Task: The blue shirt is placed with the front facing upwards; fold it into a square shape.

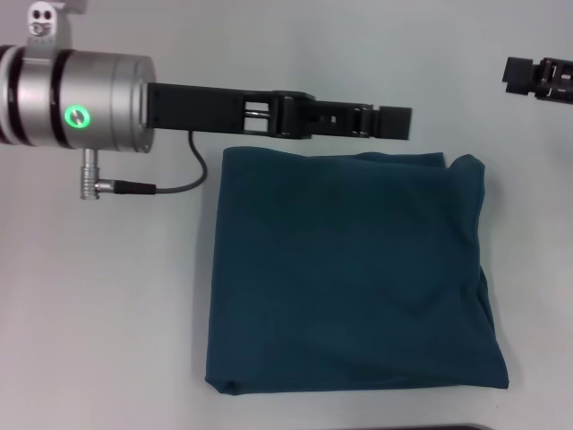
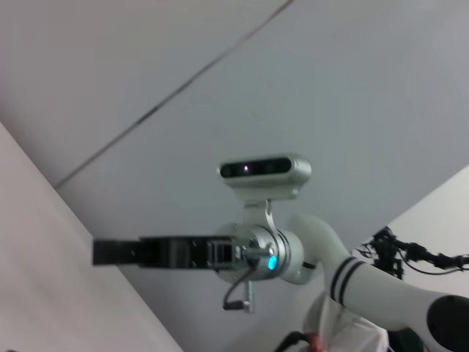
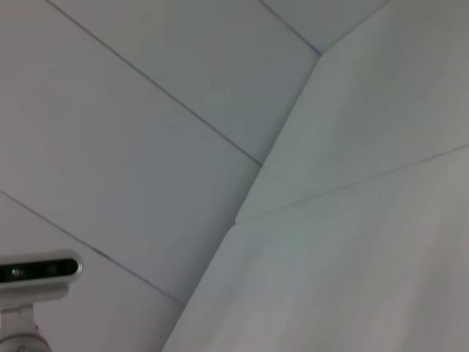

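The blue shirt (image 1: pixel 349 269) lies on the table as a folded, roughly square teal bundle, plain side up, with a slightly rumpled far right corner. My left gripper (image 1: pixel 394 124) reaches sideways just beyond the shirt's far edge, above the table and holding nothing that I can see. My right gripper (image 1: pixel 537 76) hovers at the far right, well clear of the shirt. In the left wrist view the right gripper (image 2: pixel 110 251) shows farther off, raised and pointing sideways. The shirt is out of both wrist views.
The pale grey table (image 1: pixel 107 313) surrounds the shirt on all sides. A grey cable (image 1: pixel 170 184) loops from the left wrist near the shirt's far left corner. The right wrist view shows only walls, ceiling and the left arm's camera (image 3: pixel 37 270).
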You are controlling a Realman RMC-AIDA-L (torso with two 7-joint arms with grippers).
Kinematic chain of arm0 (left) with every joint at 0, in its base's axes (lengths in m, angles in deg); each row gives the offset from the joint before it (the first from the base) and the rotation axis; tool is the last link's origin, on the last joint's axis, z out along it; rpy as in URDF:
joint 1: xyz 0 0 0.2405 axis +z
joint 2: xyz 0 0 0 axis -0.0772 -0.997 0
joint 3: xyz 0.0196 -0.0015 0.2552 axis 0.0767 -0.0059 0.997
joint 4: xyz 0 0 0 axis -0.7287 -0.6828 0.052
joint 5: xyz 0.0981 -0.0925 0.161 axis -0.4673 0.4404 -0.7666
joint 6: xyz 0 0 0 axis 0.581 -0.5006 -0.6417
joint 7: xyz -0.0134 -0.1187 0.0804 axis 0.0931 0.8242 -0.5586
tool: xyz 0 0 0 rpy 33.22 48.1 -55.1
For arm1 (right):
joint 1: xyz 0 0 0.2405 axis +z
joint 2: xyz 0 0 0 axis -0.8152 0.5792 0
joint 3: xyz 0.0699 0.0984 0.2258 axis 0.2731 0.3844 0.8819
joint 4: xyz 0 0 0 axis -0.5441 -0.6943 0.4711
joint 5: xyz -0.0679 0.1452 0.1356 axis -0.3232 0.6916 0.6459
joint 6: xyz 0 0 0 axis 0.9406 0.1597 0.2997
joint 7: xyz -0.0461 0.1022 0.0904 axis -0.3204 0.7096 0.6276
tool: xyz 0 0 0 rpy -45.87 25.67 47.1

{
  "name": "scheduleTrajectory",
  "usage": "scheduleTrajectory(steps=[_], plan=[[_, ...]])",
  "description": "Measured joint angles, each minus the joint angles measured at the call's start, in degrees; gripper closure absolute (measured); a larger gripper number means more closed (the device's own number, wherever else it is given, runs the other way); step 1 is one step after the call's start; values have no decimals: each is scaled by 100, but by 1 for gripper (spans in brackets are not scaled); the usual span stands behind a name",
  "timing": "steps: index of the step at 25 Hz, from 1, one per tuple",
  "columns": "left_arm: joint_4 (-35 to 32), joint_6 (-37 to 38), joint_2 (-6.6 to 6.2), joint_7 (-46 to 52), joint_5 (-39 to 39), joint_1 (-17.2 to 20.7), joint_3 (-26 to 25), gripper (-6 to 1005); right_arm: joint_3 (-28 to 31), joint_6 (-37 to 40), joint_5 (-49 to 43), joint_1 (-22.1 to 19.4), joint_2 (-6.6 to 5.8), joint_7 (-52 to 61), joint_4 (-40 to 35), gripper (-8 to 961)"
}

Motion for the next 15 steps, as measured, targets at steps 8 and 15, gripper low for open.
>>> scheduleTrajectory(steps=[8, 15], plan=[[537, -258, -104, -267, 8, 494, -129, 143, -119, 177, -21, -195, -105, 76, -10, 208], [638, -268, -146, -725, 12, 915, -861, 43, -414, 299, -41, -393, -257, 317, -11, 208]])
